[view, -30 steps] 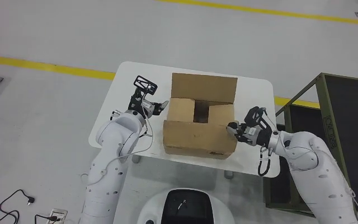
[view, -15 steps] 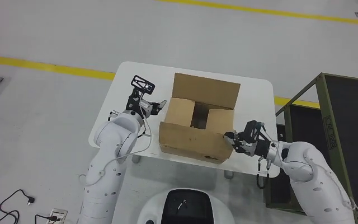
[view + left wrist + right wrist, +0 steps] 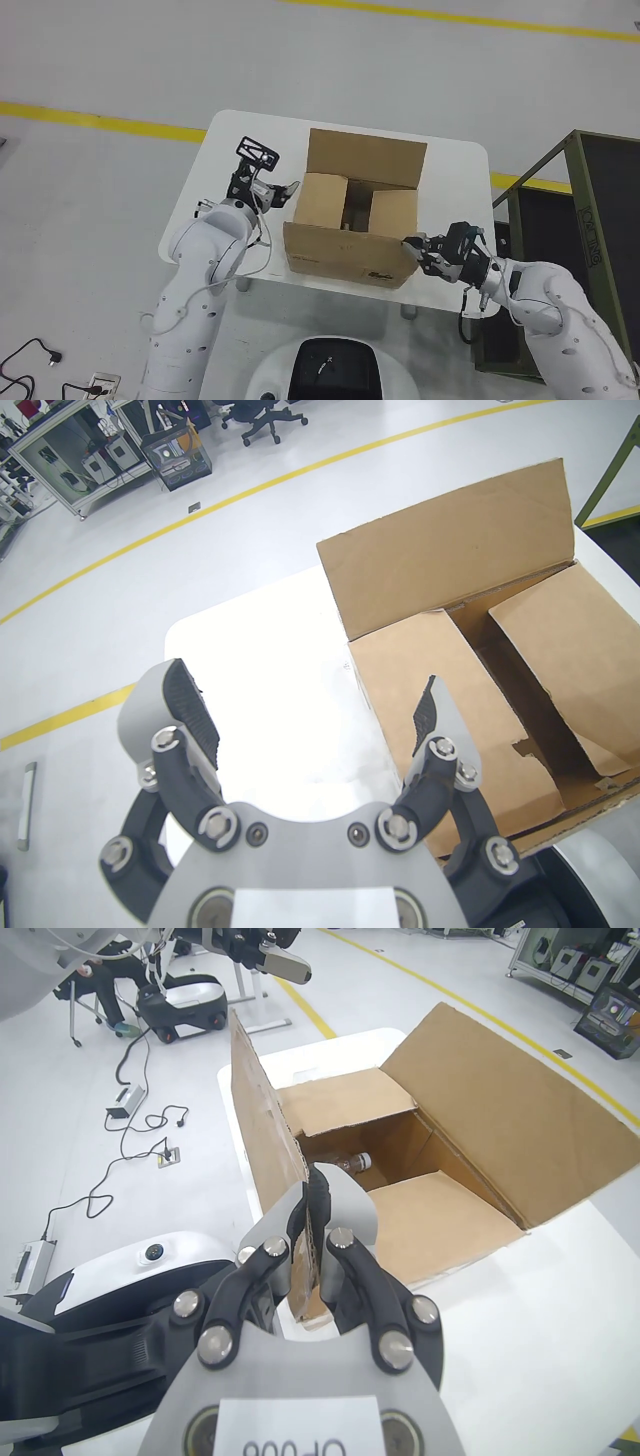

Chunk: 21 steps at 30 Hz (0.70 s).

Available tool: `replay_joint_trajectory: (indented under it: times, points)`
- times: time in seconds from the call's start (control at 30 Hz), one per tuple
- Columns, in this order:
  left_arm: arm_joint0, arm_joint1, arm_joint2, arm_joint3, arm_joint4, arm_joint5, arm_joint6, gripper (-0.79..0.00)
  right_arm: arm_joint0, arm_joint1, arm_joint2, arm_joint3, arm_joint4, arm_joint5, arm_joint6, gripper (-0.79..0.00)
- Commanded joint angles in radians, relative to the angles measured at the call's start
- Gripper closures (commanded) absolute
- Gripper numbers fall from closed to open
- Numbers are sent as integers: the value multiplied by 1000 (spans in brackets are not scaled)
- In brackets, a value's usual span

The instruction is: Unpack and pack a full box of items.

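Note:
An open cardboard box [image 3: 350, 262] stands mid-table on the white table [image 3: 455, 170]. Its back flap [image 3: 365, 158] stands up and both side flaps lie folded inward. My right gripper [image 3: 412, 246] is at the box's near right corner, shut on the edge of the front flap [image 3: 260, 1128], which stands upright between its fingers [image 3: 345, 1198]. Deep inside the box lies a clear bottle [image 3: 352, 1162] with a white cap. My left gripper [image 3: 305, 687] hangs open over bare table just left of the box [image 3: 450, 700], holding nothing.
A green metal rack [image 3: 590, 210] stands close off the table's right side. Cables and power strips [image 3: 135, 1128] lie on the floor beyond the near edge. Bare table runs left of the box [image 3: 235, 215] and behind it.
My right gripper, still holding the front flap, has drawn back toward the table's near edge, and the box has shifted slightly nearer and left. The left arm has barely moved.

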Motion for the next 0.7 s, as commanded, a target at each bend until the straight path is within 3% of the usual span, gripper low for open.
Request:
replay_joint_trajectory:
  times: [0.0, 0.23, 0.67]
  points:
    - [0, 1, 0, 0, -5, 5, -2, -785, 0, 0, 0, 0, 0, 0, 0, 0]
    - [-1, 6, 6, 0, -14, 6, -6, -785, -1, 0, -1, -15, -14, 8, -1, 0]
    - [-5, 10, 8, 0, -28, 15, -15, -785, -92, 12, -4, -165, -398, 9, -144, 0]
